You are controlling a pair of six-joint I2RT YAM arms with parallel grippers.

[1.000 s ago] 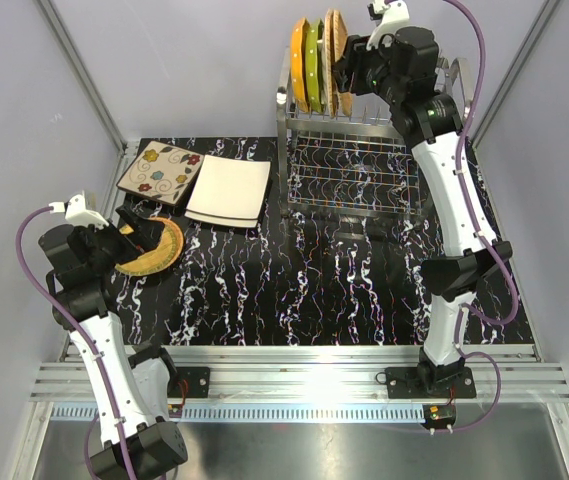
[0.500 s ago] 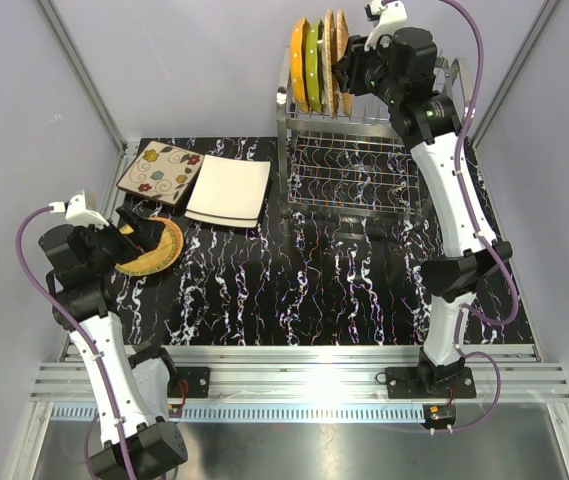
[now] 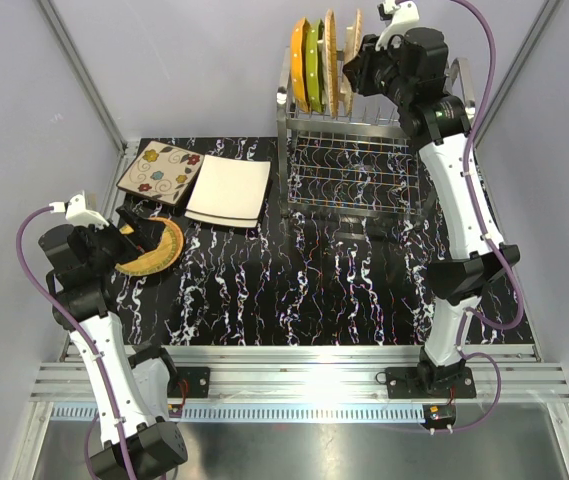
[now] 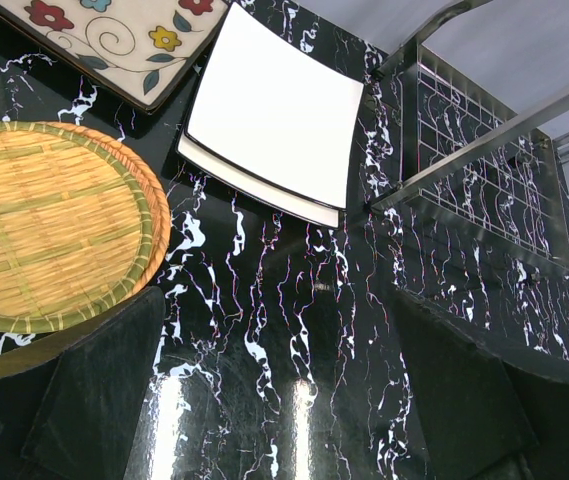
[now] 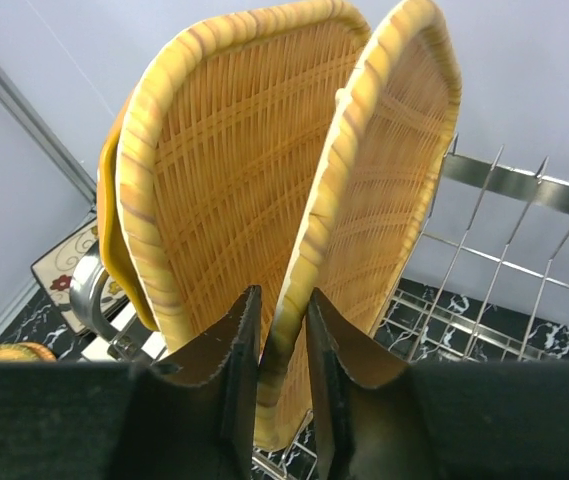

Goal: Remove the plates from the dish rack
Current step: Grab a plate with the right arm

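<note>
The right end effector [image 5: 282, 372] clamps a wicker plate [image 5: 384, 200], its wicker neighbour [image 5: 229, 170] just beside it on the rack [image 5: 504, 180]. The left end effector [image 4: 279, 400] hangs open.

bright, even overhead light — glare streaks on glossy table [image 4: 294, 390]; near tool fingers [image 5: 234, 400] blurred.

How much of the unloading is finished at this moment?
Done: floral plate, white plate and round wicker plate lie on the table. In hand: the right gripper pinches a wicker plate rim at the rack. Left: a second wicker plate, green plate and orange plate stand in it.
</note>
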